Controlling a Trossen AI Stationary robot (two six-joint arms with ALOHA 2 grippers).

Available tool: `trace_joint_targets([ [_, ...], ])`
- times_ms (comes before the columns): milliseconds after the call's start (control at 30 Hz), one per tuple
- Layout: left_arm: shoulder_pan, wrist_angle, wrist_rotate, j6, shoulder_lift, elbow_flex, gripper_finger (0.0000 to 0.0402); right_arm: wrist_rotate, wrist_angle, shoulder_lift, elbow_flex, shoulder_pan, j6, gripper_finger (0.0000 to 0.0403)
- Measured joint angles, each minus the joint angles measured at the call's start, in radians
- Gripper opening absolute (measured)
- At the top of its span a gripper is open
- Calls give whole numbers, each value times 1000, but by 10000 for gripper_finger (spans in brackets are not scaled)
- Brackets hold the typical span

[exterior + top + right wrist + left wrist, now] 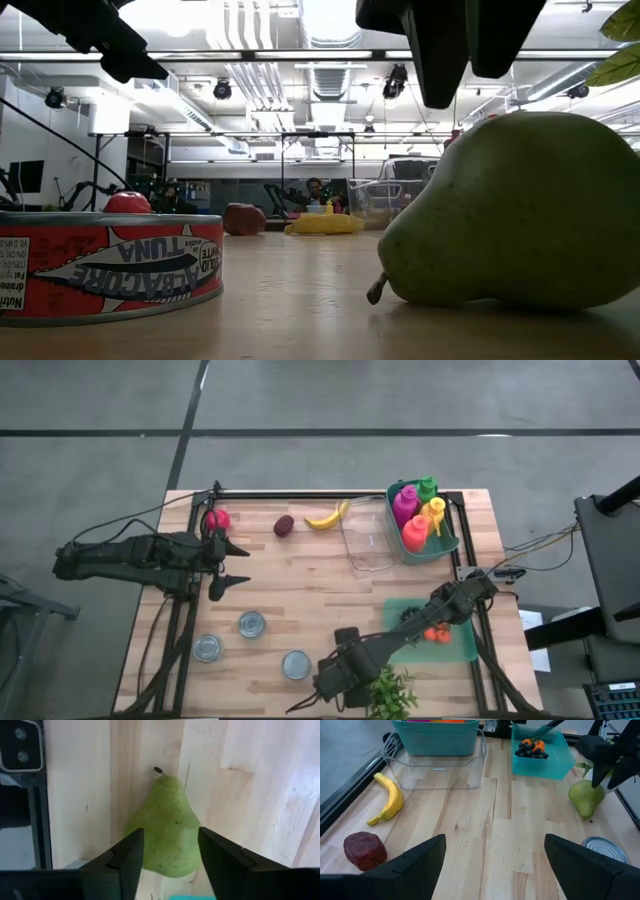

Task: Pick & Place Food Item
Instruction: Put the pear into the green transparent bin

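Note:
A green pear [167,835] lies on its side on the wooden table near the near edge, its stem [159,769] pointing left; it also shows in the low view [520,215] and the left wrist view [585,797]. My right gripper [170,831] hangs above it, pointing down, open, one finger over each flank of the pear, apart from it [468,60]. In the high view the gripper [340,672] hides the pear. My left gripper [232,565] waits open over the table's left part, holding nothing.
A banana [327,517], a dark red fruit [284,525] and a red fruit [217,518] lie at the far side. A clear container [365,540] and a teal basket [445,545] stand at the far right. A green tray [460,650], three cans [252,624] and a leafy sprig [392,695] surround the pear.

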Motion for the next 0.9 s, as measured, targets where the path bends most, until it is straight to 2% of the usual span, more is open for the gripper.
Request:
trace_joint_targets([
  [267, 0, 0, 0, 0, 0, 0, 343, -7, -15, 0, 1, 2, 27, 274],
  [533, 0, 0, 0, 0, 0, 0, 343, -8, -14, 0, 1, 4, 149, 343],
  [633, 0, 0, 0, 0, 0, 0, 343, -11, -12, 0, -2, 7, 179, 356],
  [900, 0, 0, 0, 0, 0, 0, 343, -30, -6, 3, -14, 17, 201, 359],
])
